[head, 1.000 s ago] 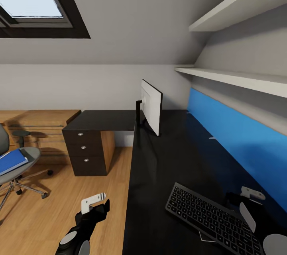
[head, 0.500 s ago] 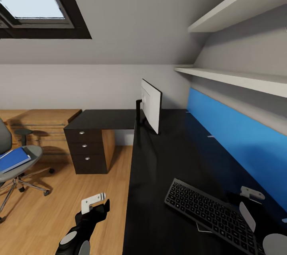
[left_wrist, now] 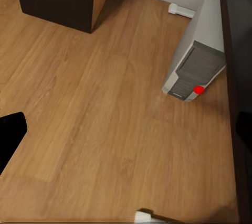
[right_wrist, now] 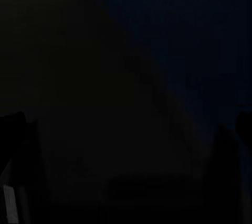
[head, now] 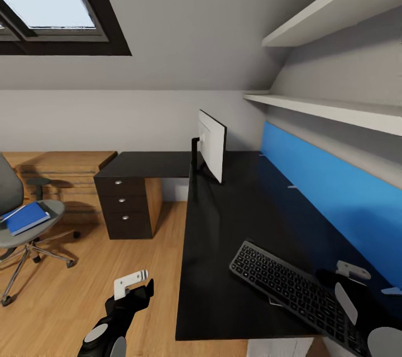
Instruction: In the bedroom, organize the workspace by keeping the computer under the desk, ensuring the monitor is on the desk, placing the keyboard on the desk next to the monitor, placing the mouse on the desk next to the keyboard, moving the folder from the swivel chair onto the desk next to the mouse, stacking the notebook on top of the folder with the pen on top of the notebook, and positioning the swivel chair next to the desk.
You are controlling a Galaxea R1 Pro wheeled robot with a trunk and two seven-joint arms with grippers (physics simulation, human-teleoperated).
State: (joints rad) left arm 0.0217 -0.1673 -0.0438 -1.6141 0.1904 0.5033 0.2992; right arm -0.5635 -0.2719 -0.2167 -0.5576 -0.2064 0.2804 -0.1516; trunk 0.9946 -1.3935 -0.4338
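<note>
The black L-shaped desk (head: 240, 217) runs along the blue wall panel. The monitor (head: 213, 145) stands on it at the far end, seen edge-on. The dark keyboard (head: 285, 285) lies slantwise near the desk's front edge. My right gripper (head: 350, 274) hovers by the keyboard's right end; in its wrist view the fingers (right_wrist: 13, 129) stand wide apart over dark desk surface. My left gripper (head: 132, 283) hangs open over the wood floor beside the desk. The white computer (left_wrist: 197, 69) stands on the floor under the desk edge. At left, the grey swivel chair (head: 33, 231) carries the blue folder (head: 25, 217).
A dark three-drawer unit (head: 127, 206) supports the desk's far wing, with a light wooden dresser (head: 61, 170) behind the chair. Two white shelves (head: 335, 111) jut out above the desk. A small pale object (head: 391, 290) lies near the panel; I cannot tell what it is.
The whole picture has shifted: the camera backed off, so the desk's front edge and more of the chair now show. Neither arm nor the keyboard has visibly moved.
</note>
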